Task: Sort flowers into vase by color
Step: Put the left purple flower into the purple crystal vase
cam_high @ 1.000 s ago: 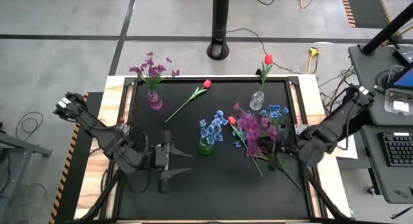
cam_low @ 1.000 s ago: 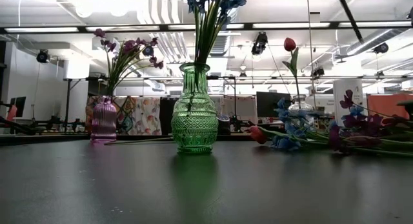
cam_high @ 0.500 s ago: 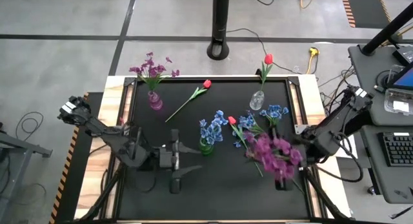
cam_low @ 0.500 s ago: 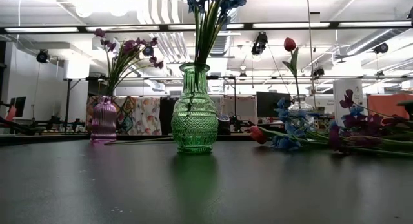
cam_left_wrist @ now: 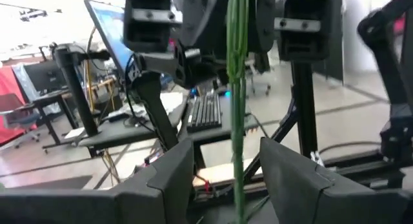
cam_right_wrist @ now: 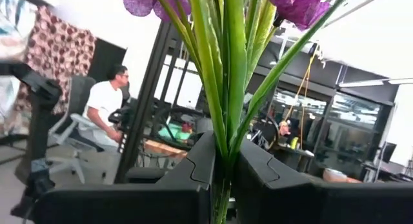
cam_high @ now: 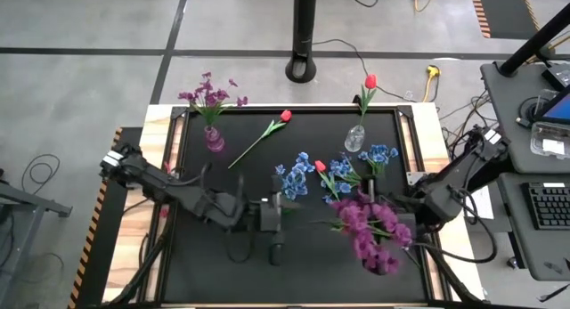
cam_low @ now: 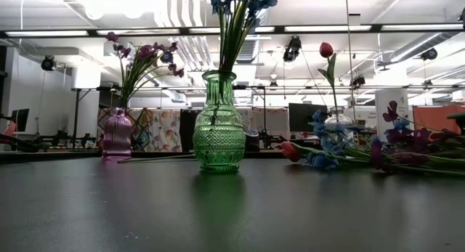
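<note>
On the black table, the sort is partly done, with loose flowers left to place.
The pink vase (cam_high: pixel 214 138) at the far left holds purple stems, the green vase (cam_low: pixel 219 132) near the middle holds blue ones, and the clear vase (cam_high: pixel 354 138) at the far right holds one red tulip. The right gripper (cam_high: pixel 398 222) is clamped on a purple bunch (cam_high: pixel 372 231) lifted off the table at the near right; the stems run up between its closed fingers in the right wrist view. The left gripper (cam_high: pixel 271 222) sits half-parted just beside the green vase, with green stems (cam_left_wrist: pixel 237 88) between its fingers but not visibly touched. Remaining are a red tulip (cam_high: pixel 261 135) lying between the pink and clear vases, loose blue sprays (cam_high: pixel 361 163) and another red bud (cam_high: pixel 320 166).
</note>
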